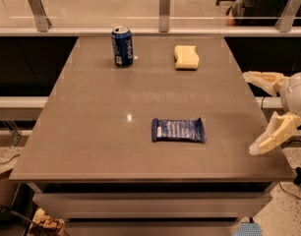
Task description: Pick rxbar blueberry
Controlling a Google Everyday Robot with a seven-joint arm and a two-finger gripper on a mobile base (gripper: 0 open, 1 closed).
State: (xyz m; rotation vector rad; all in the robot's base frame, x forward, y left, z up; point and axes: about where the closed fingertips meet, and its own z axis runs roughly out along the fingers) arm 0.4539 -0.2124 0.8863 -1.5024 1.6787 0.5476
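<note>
The gripper point(250, 113) hangs, fingers apart, at the right edge of the desk point(91, 132); the rxbar blueberry point(178, 130) lies toward the front edge.

End effector point(250, 113), fingers point(274, 134) spread, hovers at table point(91, 132) edge, apart from rxbar blueberry point(178, 130).

No text I can read from here.
I see pale print across the dark-blue rxbar blueberry point(178, 130) wrapper. White lettering runs down the blue soda can point(122, 45). On neither can I make out a word, brand or number. The gripper point(249, 113) hangs just off the right edge of the table point(91, 146), fingers spread apart, with no lettering on it that I can read.
</note>
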